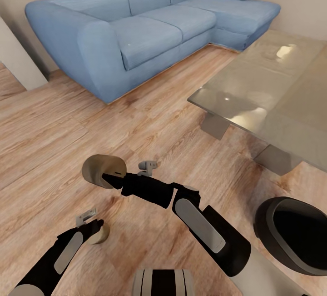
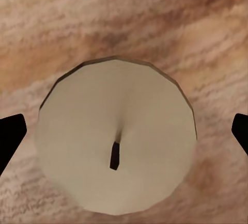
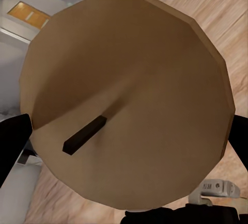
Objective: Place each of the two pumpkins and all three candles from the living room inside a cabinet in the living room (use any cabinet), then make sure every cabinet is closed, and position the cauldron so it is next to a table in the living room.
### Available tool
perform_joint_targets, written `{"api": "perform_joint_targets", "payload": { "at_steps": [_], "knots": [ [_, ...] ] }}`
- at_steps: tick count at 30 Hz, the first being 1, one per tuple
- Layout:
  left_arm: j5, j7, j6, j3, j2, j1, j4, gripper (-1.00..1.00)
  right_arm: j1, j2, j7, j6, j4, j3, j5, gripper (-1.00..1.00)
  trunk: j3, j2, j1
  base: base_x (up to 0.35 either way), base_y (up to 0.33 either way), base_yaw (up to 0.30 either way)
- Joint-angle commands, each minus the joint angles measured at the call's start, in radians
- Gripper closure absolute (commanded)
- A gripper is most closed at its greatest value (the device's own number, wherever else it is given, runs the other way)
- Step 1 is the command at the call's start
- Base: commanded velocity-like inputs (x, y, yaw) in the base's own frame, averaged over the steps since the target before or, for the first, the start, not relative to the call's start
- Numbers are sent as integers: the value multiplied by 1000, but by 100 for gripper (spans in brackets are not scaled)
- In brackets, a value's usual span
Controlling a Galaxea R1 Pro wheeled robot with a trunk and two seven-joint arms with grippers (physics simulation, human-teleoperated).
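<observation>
My right gripper (image 1: 110, 178) is shut on a tan candle (image 1: 102, 170), held tilted above the floor. In the right wrist view that candle (image 3: 129, 95) sits with its dark wick toward the camera and a fingertip (image 3: 13, 141) against each side. My left gripper (image 1: 96, 228) hangs open low over a paler candle (image 1: 101, 233). This candle (image 2: 116, 139) stands upright on the wood floor, with small gaps to the fingertips (image 2: 10, 136) on either side. The black cauldron (image 1: 290, 237) sits on the floor at the right, close to the grey glossy table (image 1: 254, 82).
A long blue corner sofa (image 1: 150, 27) runs along the far wall. A pale wall corner (image 1: 18, 59) juts in at the left. Wood floor (image 1: 150, 118) lies open between sofa, table and my arms.
</observation>
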Motion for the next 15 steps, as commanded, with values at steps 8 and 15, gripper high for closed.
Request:
{"api": "perform_joint_targets", "payload": {
  "at_steps": [8,15],
  "knots": [
    [10,14,0,-2,2,0,-2,-100,-1,0,0,3,-1,1,-6,100,-20,-1,2,0,0,0],
    [10,16,0,-3,2,0,-2,-100,-1,0,0,3,-1,1,-6,100,-32,-2,3,0,0,0]
  ]
}}
